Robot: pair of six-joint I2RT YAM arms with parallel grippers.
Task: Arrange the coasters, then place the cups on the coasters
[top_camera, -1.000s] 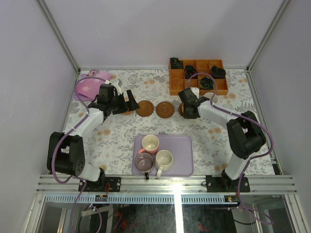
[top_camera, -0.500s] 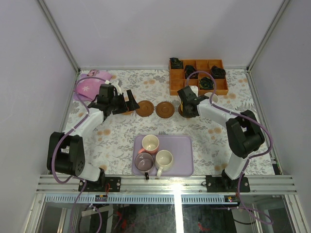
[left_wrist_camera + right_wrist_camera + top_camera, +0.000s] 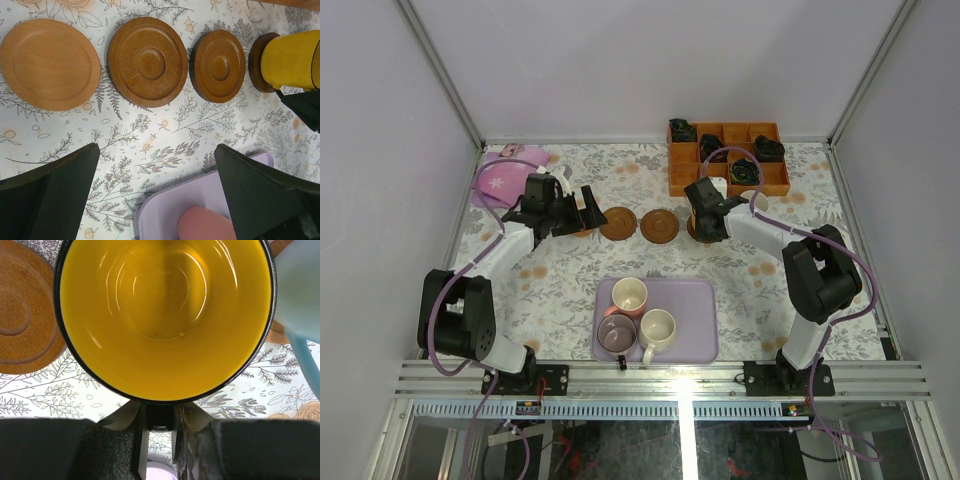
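Top external: your right gripper [image 3: 698, 224] sits near the compartmented wooden box [image 3: 725, 172]. Left wrist: left gripper [image 3: 155, 155] spread above bare counter [image 3: 165, 132]; yellow cup [image 3: 290, 60] stands on the fourth coaster [image 3: 256, 61]. Right wrist: the right gripper pinches that cup's wall; light blue cup [image 3: 300, 285] crowds its right.

We're looking into a robot lab cell: plain pale panels [image 3: 620, 60] are walling in the floral-clothed desk [image 3: 570, 290], aluminium rails [image 3: 660, 378] are running along the near edge, purple cables [image 3: 724, 151] are looping.

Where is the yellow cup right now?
The yellow cup is far right in the left wrist view, at the row's last coaster, beside the light blue cup.
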